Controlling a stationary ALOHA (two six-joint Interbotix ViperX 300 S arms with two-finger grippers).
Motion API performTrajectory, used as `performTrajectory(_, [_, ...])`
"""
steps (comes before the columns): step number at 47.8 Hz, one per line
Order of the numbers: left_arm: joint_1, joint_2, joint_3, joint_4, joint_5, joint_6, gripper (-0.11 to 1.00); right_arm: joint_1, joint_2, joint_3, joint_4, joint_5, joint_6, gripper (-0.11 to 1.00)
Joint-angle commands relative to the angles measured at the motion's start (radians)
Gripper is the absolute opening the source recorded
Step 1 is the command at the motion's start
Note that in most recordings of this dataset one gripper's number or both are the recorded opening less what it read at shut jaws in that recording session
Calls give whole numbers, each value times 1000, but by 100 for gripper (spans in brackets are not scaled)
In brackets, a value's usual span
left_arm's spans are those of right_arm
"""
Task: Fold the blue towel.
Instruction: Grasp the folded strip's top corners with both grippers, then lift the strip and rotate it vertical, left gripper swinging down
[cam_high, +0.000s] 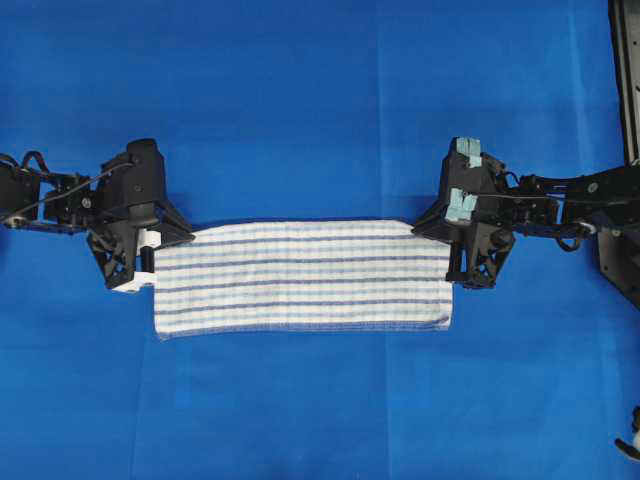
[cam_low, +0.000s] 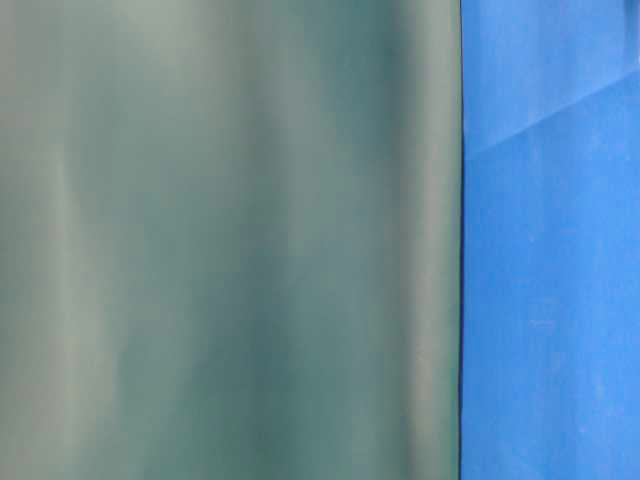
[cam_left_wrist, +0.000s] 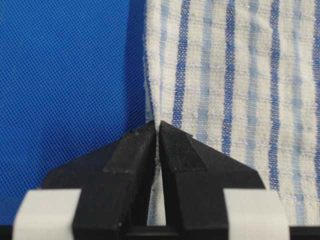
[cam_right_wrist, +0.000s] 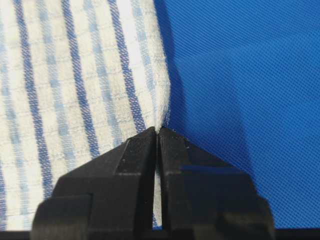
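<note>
**Two robot hands pinch the far corners of a striped towel**

Seen from above, a worktop covered in plain blue cloth (cam_high: 320, 100) fills the scene. At the left, the black left hand (cam_high: 168, 238) reaches in from the edge, its fingers pressed together on the upper left corner of the blue towel (cam_high: 300, 280). The left wrist camera shows the two dark fingertips (cam_left_wrist: 137, 145) meeting with a thin fold of the towel's edge caught between them.

The towel lies flat across the middle of the worktop, a wide white rectangle with thin dark-blue and pale-blue stripes running along its length.

At the right, the black right hand (cam_high: 432, 228) mirrors the first, closed tight on the upper right corner. Its wrist camera shows the fingertips (cam_right_wrist: 175, 145) touching with cloth pinched between them.

The table-level view shows only a blurred grey-green surface (cam_low: 230, 240) beside blue cloth
</note>
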Motion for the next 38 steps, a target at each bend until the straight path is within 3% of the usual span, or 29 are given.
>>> performTrajectory(1, [-3, -57, -21, 2, 37, 3, 1, 2, -60, -9, 2, 15, -2, 3])
performTrajectory(20, [-9, -330, -80, 2, 307, -2, 1, -5, -318, -12, -3, 199, -3, 3])
performTrajectory(31, [-28, -342, -87, 0, 296, -17, 1, -12, -321, -21, -5, 206, -5, 3])
performTrajectory(38, [-52, -293, -135, 0, 230, -48, 1, -61, -290, -52, -28, 195, -5, 3])
